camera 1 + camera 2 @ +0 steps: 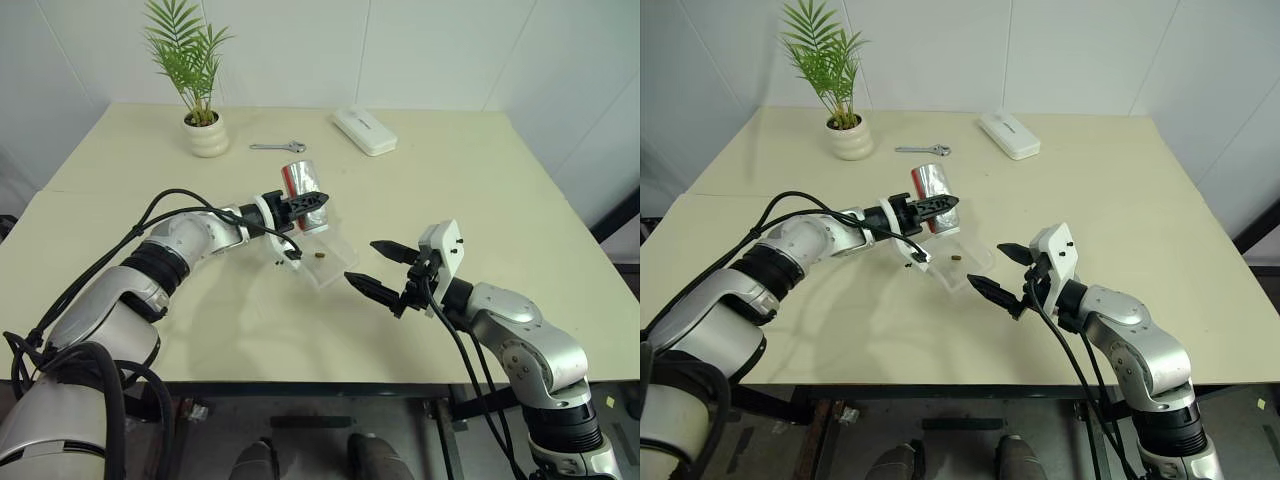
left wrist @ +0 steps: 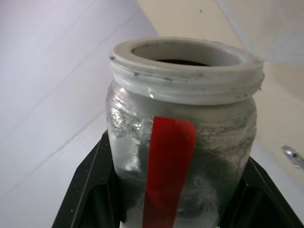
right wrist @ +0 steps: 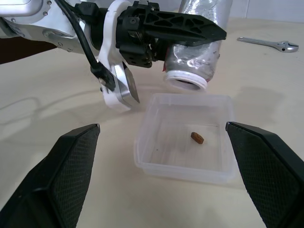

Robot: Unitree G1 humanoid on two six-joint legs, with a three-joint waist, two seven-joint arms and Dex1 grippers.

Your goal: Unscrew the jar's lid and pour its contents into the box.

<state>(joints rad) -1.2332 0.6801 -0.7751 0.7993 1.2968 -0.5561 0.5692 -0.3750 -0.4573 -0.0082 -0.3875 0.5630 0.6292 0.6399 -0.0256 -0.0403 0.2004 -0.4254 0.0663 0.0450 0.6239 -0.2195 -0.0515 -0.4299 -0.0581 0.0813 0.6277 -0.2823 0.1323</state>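
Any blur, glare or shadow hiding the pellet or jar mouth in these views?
Right wrist view: pellet sharp inside the clear box, jar mouth crisp. Left wrist view: jar rim sharp, background soft. Left eye view: even light, soft shadows, pellet tiny.

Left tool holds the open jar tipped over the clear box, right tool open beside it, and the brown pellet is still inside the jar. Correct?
Not quite. The pellet already lies in the box, as the right wrist view shows. The rest holds: the left tool grips the tipped, lidless jar, and the right tool is open.
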